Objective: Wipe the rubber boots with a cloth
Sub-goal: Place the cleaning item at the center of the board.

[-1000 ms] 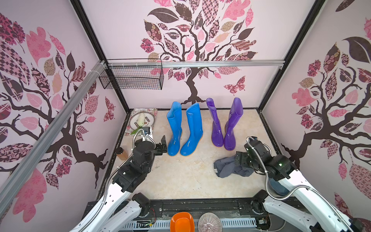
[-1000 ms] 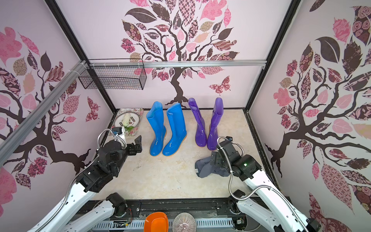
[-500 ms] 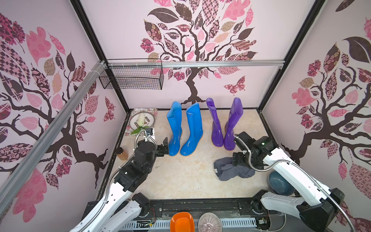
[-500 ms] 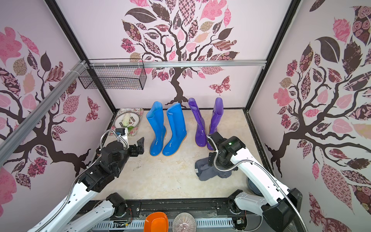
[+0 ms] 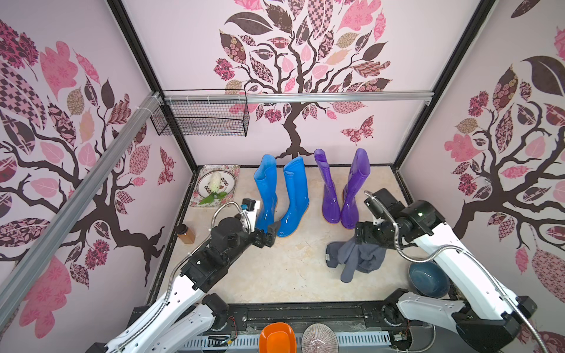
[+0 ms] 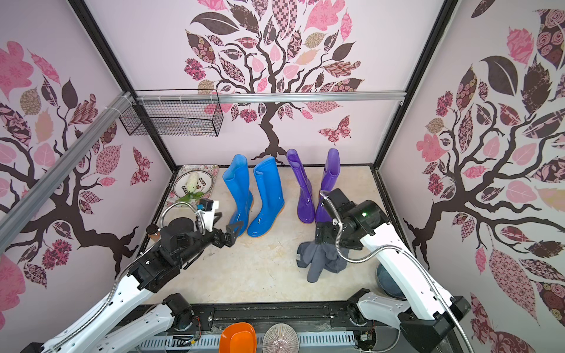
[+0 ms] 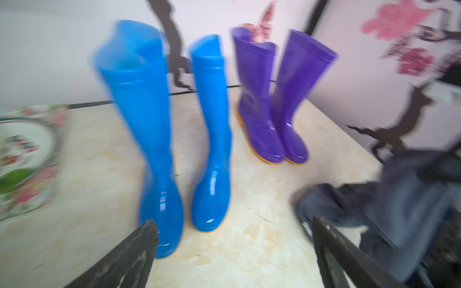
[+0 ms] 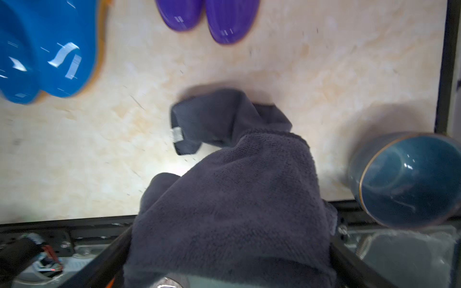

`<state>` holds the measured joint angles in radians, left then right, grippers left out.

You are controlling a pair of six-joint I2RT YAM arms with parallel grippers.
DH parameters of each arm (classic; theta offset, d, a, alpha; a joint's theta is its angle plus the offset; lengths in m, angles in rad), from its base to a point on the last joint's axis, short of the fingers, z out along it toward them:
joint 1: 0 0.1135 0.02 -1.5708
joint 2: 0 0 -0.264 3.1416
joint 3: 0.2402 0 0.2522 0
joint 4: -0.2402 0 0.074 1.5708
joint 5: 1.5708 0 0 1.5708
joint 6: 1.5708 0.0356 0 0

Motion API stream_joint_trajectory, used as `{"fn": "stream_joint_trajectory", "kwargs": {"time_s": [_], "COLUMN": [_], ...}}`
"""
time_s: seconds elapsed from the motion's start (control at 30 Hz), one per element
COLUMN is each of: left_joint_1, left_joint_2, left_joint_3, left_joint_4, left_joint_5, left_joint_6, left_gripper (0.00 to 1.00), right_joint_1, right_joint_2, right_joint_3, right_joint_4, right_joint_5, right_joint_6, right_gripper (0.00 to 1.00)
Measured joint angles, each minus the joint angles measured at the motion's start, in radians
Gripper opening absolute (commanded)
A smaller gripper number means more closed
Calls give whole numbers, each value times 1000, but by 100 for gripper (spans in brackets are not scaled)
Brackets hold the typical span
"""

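The surface [image 5: 275, 275] carries four boots, upright in a row near its back edge: two blue [image 5: 295, 195] and two purple [image 5: 354, 186]. None touches the cloth, so I judge the wiping not yet begun, with all four still to do. There are two grippers. The left gripper [image 7: 233, 239] hangs just before the blue toes, jaws wide and empty. The right gripper [image 8: 230, 233] has its jaws wide on either side of the one cloth [image 5: 356, 259], which bunches between them in front of the purple pair, not visibly pinched. One bowl [image 5: 428, 279] sits in the front right corner.
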<state>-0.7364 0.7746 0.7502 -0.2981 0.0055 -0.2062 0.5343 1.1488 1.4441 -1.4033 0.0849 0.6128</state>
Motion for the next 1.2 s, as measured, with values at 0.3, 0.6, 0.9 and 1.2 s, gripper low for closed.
{"fn": "stream_joint_trajectory", "kwargs": {"time_s": [0.3,0.6,0.9,1.2], "left_joint_1": [-518,-484,-484,-446], "left_joint_2": [318,659,786,802], "left_joint_3": [-3,37,74,53], "left_joint_4": [269,626,946,995], "left_joint_5": [37,-155,-254,-265], "left_joint_6": [219,286,249,173], "left_gripper": [98,98,0,0], "right_joint_1": [0,0,0,0], "right_joint_2": [-14,-39,-91,-67], "right_joint_3": [87,46,21,192], "right_joint_4": [1,13,25,-14], "right_joint_5": [-30,-82,-136,-53], "right_joint_6": [-16,-19,-26,-39], "right_gripper": [100,100,100,100]}}
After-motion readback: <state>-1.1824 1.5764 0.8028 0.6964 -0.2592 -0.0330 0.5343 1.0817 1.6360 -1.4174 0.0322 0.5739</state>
